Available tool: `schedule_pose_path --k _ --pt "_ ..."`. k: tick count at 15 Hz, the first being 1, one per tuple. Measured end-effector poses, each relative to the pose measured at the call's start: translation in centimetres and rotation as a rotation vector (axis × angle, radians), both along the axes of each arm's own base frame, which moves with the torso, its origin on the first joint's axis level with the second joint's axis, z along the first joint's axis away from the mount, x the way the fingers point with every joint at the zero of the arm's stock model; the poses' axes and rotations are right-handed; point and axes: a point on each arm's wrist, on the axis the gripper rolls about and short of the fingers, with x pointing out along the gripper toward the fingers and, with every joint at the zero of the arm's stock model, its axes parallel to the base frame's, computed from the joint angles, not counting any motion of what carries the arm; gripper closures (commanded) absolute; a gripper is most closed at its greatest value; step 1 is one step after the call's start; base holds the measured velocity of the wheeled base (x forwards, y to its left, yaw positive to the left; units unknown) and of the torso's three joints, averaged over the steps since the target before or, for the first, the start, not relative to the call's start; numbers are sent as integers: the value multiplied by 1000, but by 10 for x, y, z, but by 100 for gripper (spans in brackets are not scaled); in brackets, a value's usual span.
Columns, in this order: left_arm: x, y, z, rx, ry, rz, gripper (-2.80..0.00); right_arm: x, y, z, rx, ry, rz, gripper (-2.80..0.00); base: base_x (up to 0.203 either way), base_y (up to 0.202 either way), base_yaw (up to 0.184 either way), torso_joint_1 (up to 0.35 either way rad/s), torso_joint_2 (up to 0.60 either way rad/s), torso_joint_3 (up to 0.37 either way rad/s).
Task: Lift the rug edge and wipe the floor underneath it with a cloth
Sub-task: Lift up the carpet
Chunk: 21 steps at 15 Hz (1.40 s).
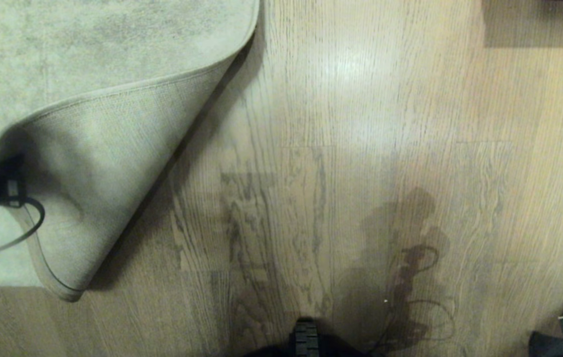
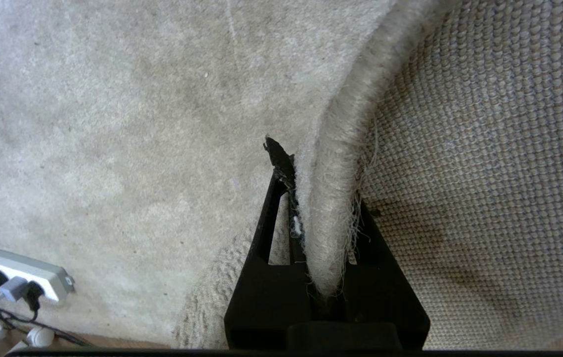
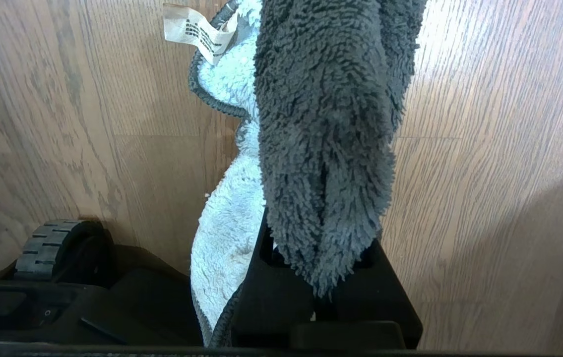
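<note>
Two pincers busy: left pincer (image 2: 323, 208) clenched on rug edge (image 2: 331, 198), folded back at nine o'clock to bare floor (image 1: 341, 163); right pincer (image 3: 321, 258) gripping cloth (image 3: 321, 148), ready for wiping.

The border of the pale beige-grey short-pile rug (image 1: 127, 94) is lifted and folded back over the rug's own top, its tan woven backing facing up in a broad triangular flap; the fold's tip hangs near the lower left of the head view. Beside it the glossy light brown wood-grain plank floor (image 1: 360, 148) lies bare, with dark streaky grain. The small fluffy cloth (image 3: 321, 124), dark grey on one face and pale blue-white on the other, hangs bunched above the floor, a paper tag at its hem.
</note>
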Motion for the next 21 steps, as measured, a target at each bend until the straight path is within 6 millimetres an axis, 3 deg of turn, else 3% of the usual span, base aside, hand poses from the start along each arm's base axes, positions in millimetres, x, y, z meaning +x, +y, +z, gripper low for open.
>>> schedule_pose_path --k 17,21 --pt "-5 -1 -9 -18 27 21 0 0 0 1 -55 -8 3 0 0 0 0 0 0 0" --pt "-12 -3 -20 -12 13 20 0 -1 2 34 -36 -32 81 0 0 0 0 0 0 0"
